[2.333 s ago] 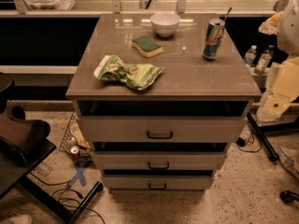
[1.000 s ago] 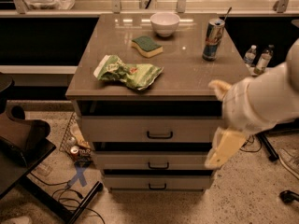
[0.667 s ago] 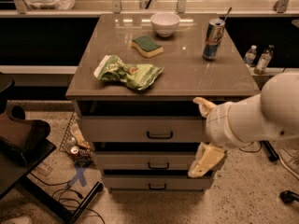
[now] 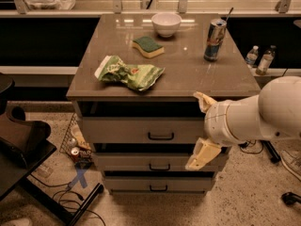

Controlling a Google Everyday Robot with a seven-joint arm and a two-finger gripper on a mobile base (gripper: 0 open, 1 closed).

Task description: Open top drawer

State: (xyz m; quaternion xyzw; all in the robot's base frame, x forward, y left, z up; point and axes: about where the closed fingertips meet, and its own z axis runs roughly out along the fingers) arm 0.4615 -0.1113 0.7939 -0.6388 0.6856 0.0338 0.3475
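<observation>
Approach step: the gripper (image 4: 192,131), fingers spread wide and empty, hangs right of centre before the right end of the unopened top drawer (image 4: 122,128), and next must likely shift left to close on its mid-frame handle (image 4: 161,136).

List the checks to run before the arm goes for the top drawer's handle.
1. Widest grey-beige top drawer: shut, front in plain view. Ok.
2. Its small black bar handle: bare, nothing covering it. Ok.
3. Cream two-finger gripper: open, in front of the drawer front, to the right of the handle. Ok.
4. Fingers around the handle: apart from it, no grasp yet. Not ok.
5. Gripper's depth relative to the handle: one view only. Cannot tell.
6. Crumpled green bag on the brown cabinet top: fully on the surface, behind the front edge. Ok.
</observation>
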